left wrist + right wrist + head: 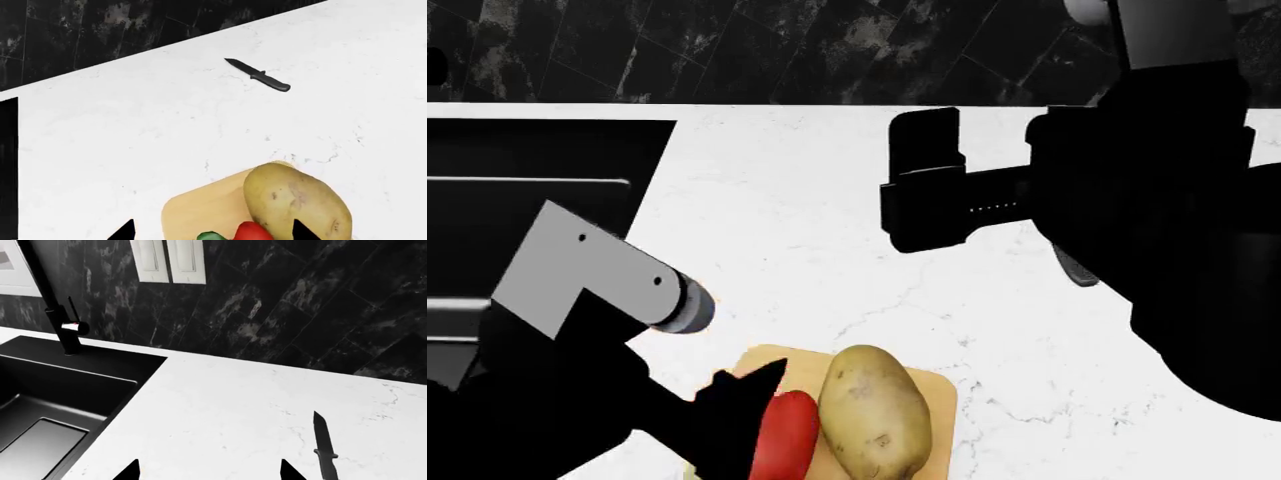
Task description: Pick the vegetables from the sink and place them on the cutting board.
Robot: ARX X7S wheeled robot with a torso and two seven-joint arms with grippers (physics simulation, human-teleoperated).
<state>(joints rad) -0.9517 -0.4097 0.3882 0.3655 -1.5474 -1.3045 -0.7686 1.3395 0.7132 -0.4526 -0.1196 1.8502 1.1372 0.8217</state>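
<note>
The yellow-brown speckled potato (874, 412) and the red bell pepper (785, 435) lie side by side on the tan cutting board (941, 385). In the left wrist view the potato (297, 200), the pepper (252, 232) with its green stem, and the board (197, 210) sit just below the camera. My left gripper (213, 233) is open, its jaws wide apart with the pepper between them, neither jaw gripping it; one fingertip (303, 231) shows over the potato. My right gripper (208, 471) is open and empty above bare counter. The black sink (534, 170) shows no vegetables.
A black knife (257, 75) lies on the white marble counter beyond the board; it also shows in the right wrist view (325, 447). The black faucet (63, 325) stands behind the sink basin (67, 385). My right arm (1121, 190) hangs over the counter's right part.
</note>
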